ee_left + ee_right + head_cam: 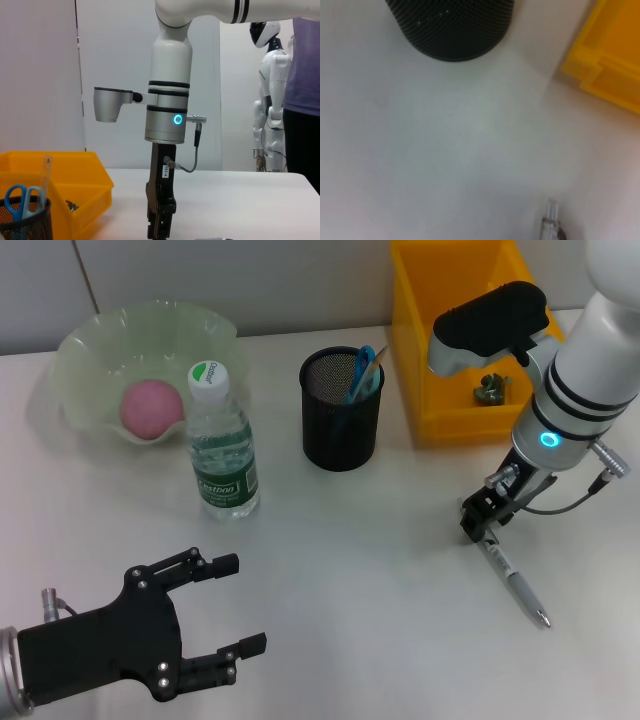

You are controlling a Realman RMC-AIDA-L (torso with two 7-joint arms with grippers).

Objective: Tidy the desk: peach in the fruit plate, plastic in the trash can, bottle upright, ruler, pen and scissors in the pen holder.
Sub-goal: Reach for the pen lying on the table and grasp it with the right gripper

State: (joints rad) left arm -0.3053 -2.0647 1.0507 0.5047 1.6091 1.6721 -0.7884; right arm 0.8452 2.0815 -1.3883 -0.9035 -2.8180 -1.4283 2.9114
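Tabletop – yellow bin at the far right edge, plate with peach far left, bottle upright, holder mid-far. Right hand is down at the pen lying near the right edge; left hand spread at the near left corner

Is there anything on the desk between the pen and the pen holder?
No. In the head view only bare desk lies between the pen and pen holder; the right wrist view agrees.

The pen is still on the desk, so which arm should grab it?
Right. Its claw is already down at the pen, while the left claw waits far across the table.
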